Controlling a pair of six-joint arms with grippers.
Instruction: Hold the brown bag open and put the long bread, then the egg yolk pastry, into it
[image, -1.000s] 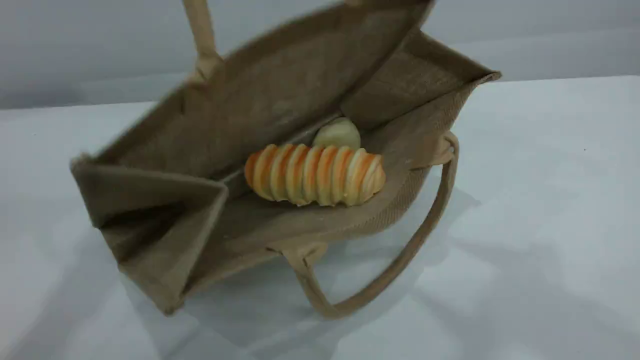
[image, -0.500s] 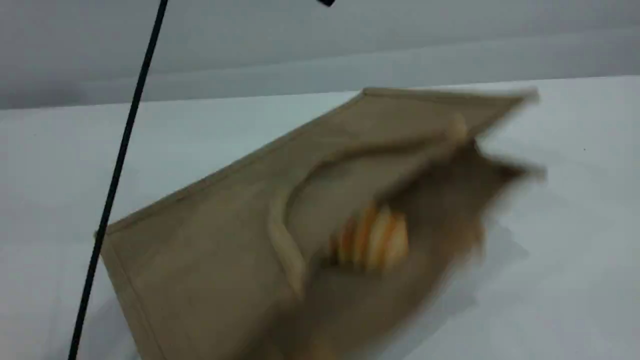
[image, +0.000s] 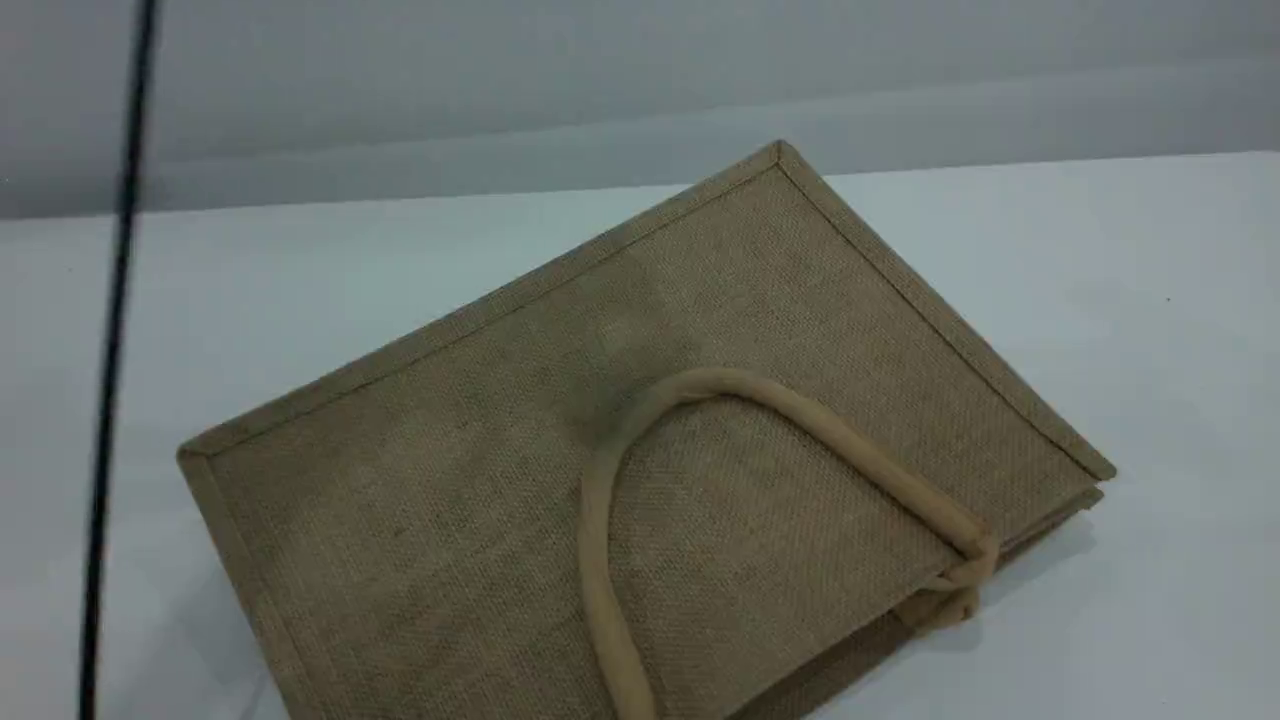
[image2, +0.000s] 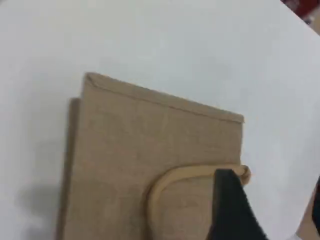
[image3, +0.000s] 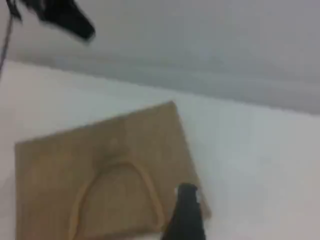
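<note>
The brown bag (image: 640, 450) lies flat and closed on the white table, one side panel up, with a tan loop handle (image: 790, 405) resting on it. The long bread and the egg yolk pastry are hidden. The left wrist view looks down on the brown bag (image2: 145, 160) from well above. My left gripper (image2: 272, 215) hangs there with a black fingertip (image2: 230, 205) over the handle (image2: 175, 180), jaws apart, holding nothing. My right gripper's fingertip (image3: 186, 212) hovers above the brown bag (image3: 100, 165) near its right edge, also empty.
A thin black cable (image: 110, 380) hangs down the left side of the scene view. A dark part of the other arm (image3: 65, 17) shows at the top left of the right wrist view. White table (image: 1150, 350) surrounds the bag, with a grey wall behind.
A second ago the bag stood open, lifted by one handle, with the bread and pastry inside. The handle was let go, and the bag has flopped flat and shut over them. The cable has shifted left.
</note>
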